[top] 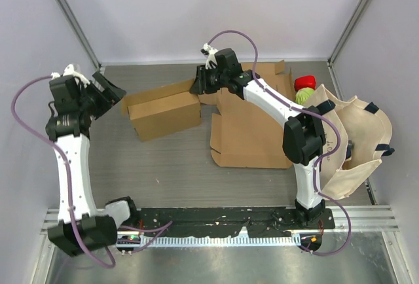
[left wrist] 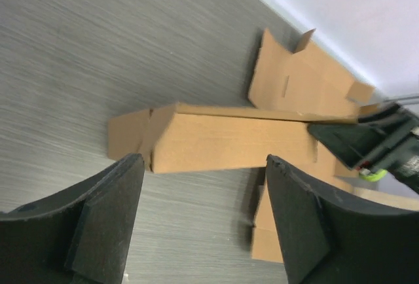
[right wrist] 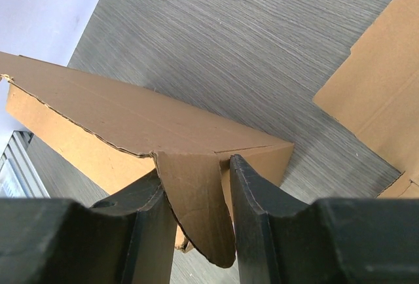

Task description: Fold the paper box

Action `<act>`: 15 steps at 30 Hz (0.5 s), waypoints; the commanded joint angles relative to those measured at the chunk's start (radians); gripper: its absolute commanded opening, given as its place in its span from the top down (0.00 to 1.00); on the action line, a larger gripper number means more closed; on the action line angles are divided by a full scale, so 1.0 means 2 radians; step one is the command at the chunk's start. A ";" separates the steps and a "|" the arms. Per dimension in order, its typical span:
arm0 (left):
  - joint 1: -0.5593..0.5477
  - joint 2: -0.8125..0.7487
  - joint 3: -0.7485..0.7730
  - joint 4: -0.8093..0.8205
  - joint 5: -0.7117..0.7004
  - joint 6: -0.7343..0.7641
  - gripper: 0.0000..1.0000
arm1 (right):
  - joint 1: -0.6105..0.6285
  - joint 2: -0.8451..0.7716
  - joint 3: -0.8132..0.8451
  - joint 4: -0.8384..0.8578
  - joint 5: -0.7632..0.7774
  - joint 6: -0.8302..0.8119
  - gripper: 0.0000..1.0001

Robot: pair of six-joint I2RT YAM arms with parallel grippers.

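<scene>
Your left jaws stood wide apart with nothing between them, off the left end of the paper box (top: 163, 115). In the left wrist view the box lay crosswise beyond the gap, its near end towards the left finger, but apart from both fingers (left wrist: 105, 218).

The box lay on the desk (top: 177, 173) between your two arms, its long axis running from the left jaws across to the right ones, slightly slanted, with the lid panel lifted at the right end.

Your right jaws were already at that right end, so that arm was the nearer one. They stood partly apart with the end flap (right wrist: 196, 199) hanging down between them and filling the gap. Whether they were pinching it or only bracketing it, I could not tell.

Any tuck of that flap would, I judge, run leftward along the box's length, with the left jaws placed to brace the far end.

A flat cardboard sheet (top: 252, 133) lay just right of the box.
</scene>
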 commanded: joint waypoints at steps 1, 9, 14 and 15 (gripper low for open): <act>-0.014 0.078 0.052 -0.057 -0.041 0.053 0.29 | 0.004 -0.009 0.013 0.002 0.007 0.001 0.60; -0.037 0.127 0.095 -0.103 -0.061 0.093 0.48 | 0.004 -0.002 0.019 0.003 0.002 0.003 0.60; -0.055 0.125 0.074 -0.086 -0.065 0.089 0.57 | 0.004 -0.002 0.018 0.004 0.002 0.001 0.60; -0.059 0.129 0.076 -0.086 -0.075 0.089 0.59 | 0.004 -0.002 0.017 0.003 0.002 0.002 0.60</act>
